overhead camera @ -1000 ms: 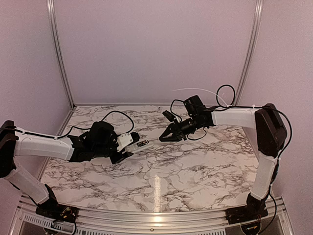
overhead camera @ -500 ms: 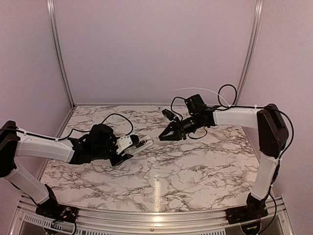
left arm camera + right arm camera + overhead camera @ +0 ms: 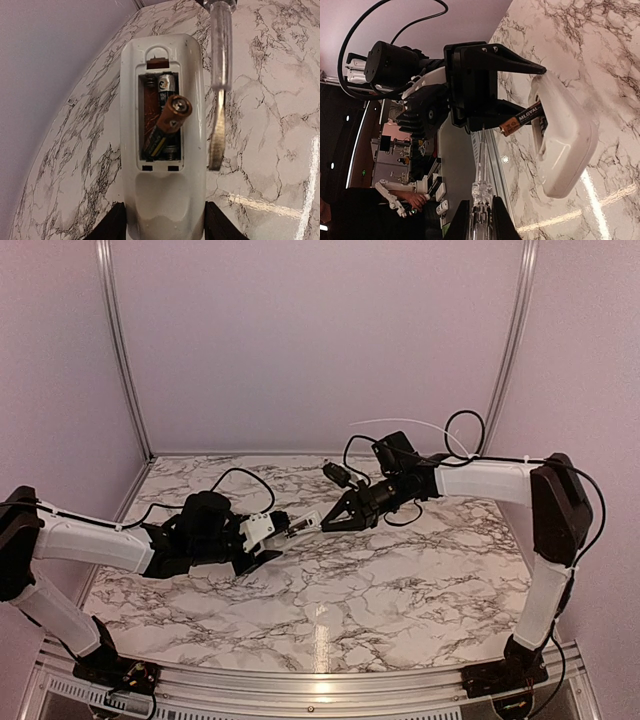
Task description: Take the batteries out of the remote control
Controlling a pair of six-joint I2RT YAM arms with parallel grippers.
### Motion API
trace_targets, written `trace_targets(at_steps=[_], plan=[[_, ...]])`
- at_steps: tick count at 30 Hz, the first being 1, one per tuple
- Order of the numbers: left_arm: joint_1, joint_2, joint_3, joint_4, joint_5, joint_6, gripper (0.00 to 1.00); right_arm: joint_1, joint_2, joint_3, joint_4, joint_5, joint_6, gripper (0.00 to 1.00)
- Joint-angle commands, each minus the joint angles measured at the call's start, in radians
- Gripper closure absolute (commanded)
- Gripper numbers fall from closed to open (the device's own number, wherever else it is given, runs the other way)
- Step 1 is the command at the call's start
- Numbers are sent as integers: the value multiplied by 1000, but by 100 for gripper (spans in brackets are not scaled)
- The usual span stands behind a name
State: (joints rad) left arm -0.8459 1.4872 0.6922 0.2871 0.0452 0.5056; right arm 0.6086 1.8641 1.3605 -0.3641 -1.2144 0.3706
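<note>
My left gripper (image 3: 268, 533) is shut on the white remote control (image 3: 298, 525) and holds it above the table. In the left wrist view my gripper (image 3: 165, 227) clamps the remote (image 3: 165, 200) by its lower end, back up, with the compartment open. One battery (image 3: 167, 127) is tilted up out of the recess. A second battery (image 3: 166, 83) lies flat behind it. My right gripper (image 3: 338, 518) is shut on a clear-handled tool with a flat metal blade (image 3: 218, 100) beside the remote's right edge. The right wrist view shows my gripper (image 3: 482, 212), the tool (image 3: 481, 192), the remote (image 3: 565, 145) and the raised battery (image 3: 520, 120).
The marble table (image 3: 400, 580) lies under both arms. Pale walls and aluminium posts (image 3: 120, 350) close the back and sides. A metal rail (image 3: 320, 680) runs along the near edge. Black cables (image 3: 460, 430) loop off the right wrist.
My left gripper has held the remote roughly in place. My right gripper has moved up a little with the tool.
</note>
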Motion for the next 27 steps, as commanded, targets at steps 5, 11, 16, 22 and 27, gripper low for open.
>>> trace_targets(at_steps=[5, 11, 16, 22, 27], plan=[[-3, 16, 23, 30, -8, -8, 93, 3, -27, 69, -105, 34, -74, 100], [-3, 24, 38, 7, -27, -20, 93, 3, -57, 97, -112, 103, -63, 100], [-2, 28, 49, -5, -29, -36, 93, 3, -79, 136, -96, 224, -25, 100], [-2, 38, 70, -32, -38, -59, 93, 4, -96, 160, -150, 387, -30, 100], [-2, 42, 80, -40, -38, -76, 93, 3, -132, 145, -169, 500, -26, 100]])
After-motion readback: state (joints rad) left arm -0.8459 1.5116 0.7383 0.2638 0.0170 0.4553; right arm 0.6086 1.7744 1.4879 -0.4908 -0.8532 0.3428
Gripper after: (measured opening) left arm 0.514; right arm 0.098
